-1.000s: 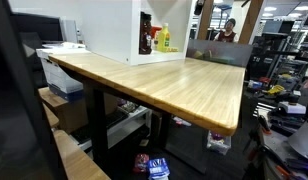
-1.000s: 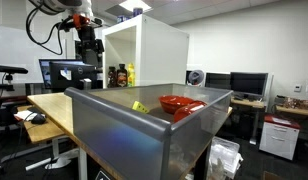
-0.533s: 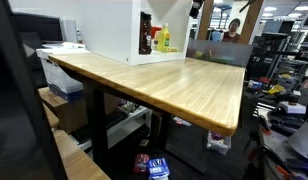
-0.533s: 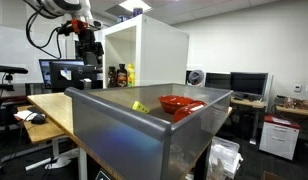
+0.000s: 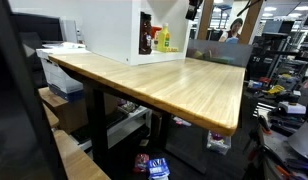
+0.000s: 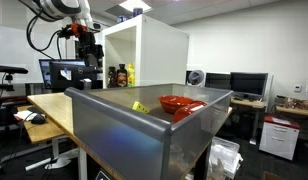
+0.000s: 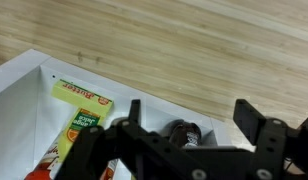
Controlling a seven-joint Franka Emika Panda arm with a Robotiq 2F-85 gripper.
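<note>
My gripper (image 7: 191, 115) is open and empty, with its two dark fingers (image 7: 133, 110) spread wide. It hangs above the open side of a white cabinet (image 7: 24, 90) on the wooden table (image 7: 194, 40). Below it, between the jaws, is the top of a dark bottle (image 7: 184, 131), and a yellow-green bottle (image 7: 82, 108) lies to its left. In both exterior views the gripper (image 6: 91, 60) (image 5: 193, 8) is high beside the cabinet (image 6: 159, 55), whose shelf holds the dark bottle (image 5: 146, 41) and the yellow bottle (image 5: 164, 40).
A grey bin (image 6: 144, 130) in the foreground holds a red bowl (image 6: 180, 103) and a small yellow item (image 6: 140, 106). Monitors (image 6: 64, 73) stand behind the arm. A person (image 5: 234, 27) stands beyond the table's far end. Boxes and clutter sit under the table (image 5: 154, 166).
The arm has shifted slightly beside the white cabinet. The jaws stay open and nothing on the table has moved.
</note>
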